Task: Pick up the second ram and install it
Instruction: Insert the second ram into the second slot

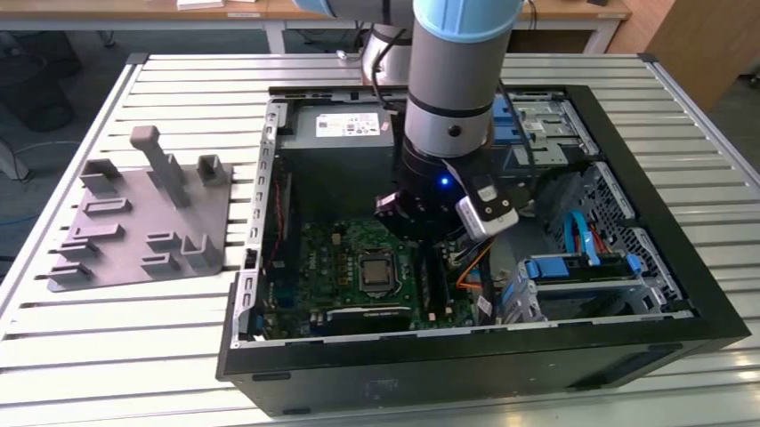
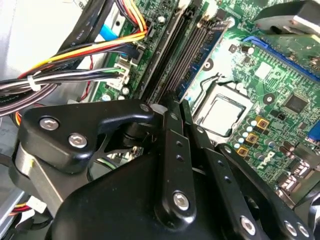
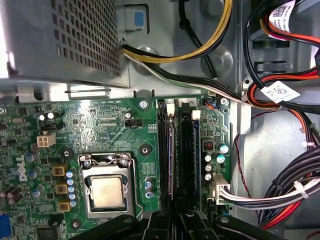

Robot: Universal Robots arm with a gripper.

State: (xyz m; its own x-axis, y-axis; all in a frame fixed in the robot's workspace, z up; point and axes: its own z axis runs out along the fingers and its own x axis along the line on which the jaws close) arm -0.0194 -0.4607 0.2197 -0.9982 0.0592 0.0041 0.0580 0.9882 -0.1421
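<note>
Inside the open computer case (image 1: 665, 222), the gripper (image 3: 176, 220) has its fingers closed around the second ram (image 3: 171, 150), standing in a slot (image 3: 186, 150); any misalignment could crack the motherboard (image 3: 90, 130).

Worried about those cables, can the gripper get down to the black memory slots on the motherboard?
Probably yes: the gripper hangs right over the memory slots, and the cable bundles lie off to the side.
</note>
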